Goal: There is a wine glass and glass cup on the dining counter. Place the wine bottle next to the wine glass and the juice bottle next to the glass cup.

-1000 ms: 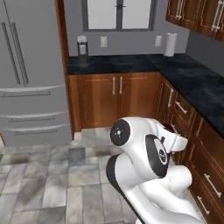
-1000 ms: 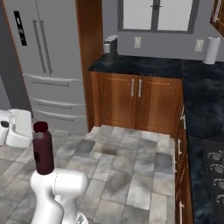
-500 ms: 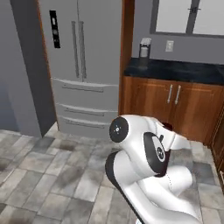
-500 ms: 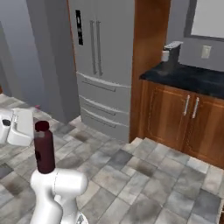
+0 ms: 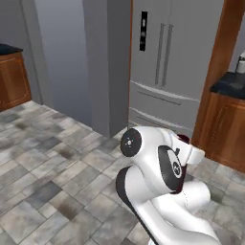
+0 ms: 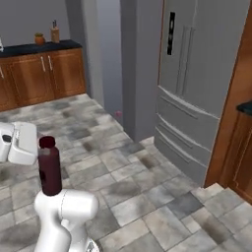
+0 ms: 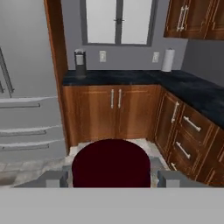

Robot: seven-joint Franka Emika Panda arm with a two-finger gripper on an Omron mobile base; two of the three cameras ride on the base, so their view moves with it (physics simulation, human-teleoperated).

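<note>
1. The jaws are clenched on the juice bottle point(image 7: 111, 162). In the hand view its rounded dark-red top sits between the two grey fingertips point(image 7: 54, 178), one on either side of it.
2. In the right base view the juice bottle stands upright, with its dark-red cap uppermost. It is just beside the white hand and directly above a rounded white joint of the arm.
3. In the left base view a sliver of the dark-red juice bottle peeks out from behind the arm's big white elbow.
4. Below the jaws lies a grey stone-tiled floor point(image 6: 123, 187). The bottle is held up off it and touches no worktop.
5. Ahead of the jaws in the hand view are brown wooden cabinets point(image 7: 114, 109) under a dark marbled worktop point(image 7: 131, 78), which turns a corner and runs on to the right of the jaws.
6. On that worktop a small grey-and-dark appliance point(image 7: 79, 61) stands ahead and to the left of the jaws. A white paper-towel roll point(image 7: 167, 60) stands ahead and to the right.
7. Above the worktop, straight ahead of the jaws, is a window point(image 7: 118, 21). Wall cupboards point(image 7: 192, 17) hang to its right.
8. To the left of the jaws in the hand view stands a tall grey fridge point(image 7: 26, 87) with drawer fronts low down.
9. Well apart from the jaws, another dark worktop point(image 6: 39, 48) carries a small pot point(image 6: 39, 38) and a slim brown knife block point(image 6: 54, 33).
</note>
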